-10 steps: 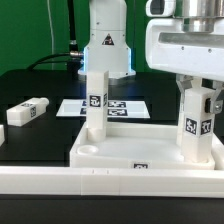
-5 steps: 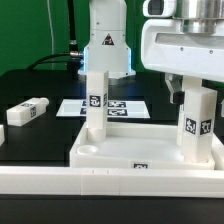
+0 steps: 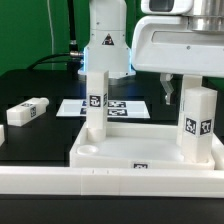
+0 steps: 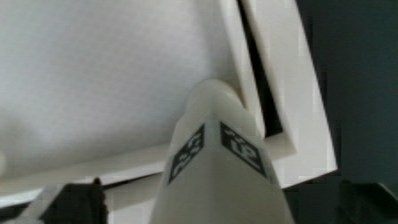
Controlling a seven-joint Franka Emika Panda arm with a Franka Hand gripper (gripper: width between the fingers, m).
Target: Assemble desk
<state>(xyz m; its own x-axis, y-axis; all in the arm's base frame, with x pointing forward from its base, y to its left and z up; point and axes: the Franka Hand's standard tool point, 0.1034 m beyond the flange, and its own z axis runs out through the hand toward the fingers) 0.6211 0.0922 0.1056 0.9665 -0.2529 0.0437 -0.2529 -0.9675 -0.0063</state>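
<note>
Exterior view: the tabletop (image 3: pixel 140 152) lies at lower centre, behind a white rail (image 3: pixel 60 182). The right leg (image 3: pixel 197 125) stands upright in its right corner. The gripper (image 3: pixel 190 88) hangs open astride that leg's top, with one finger (image 3: pixel 168 90) clear of it. A second leg (image 3: pixel 95 105) stands upright centre-left. A third leg (image 3: pixel 27 112) lies loose at far left.

exterior: low, close, level | wrist: looking down, near | shared: leg (image 3: pixel 196 124) (image 4: pixel 217 150)

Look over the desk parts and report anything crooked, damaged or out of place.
Nothing stands out. On the tabletop, the leg on the exterior view's left and the leg on its right stand upright in corners. A third leg lies on its side on the table, apart from the tabletop, seemingly just not fitted yet.
</note>
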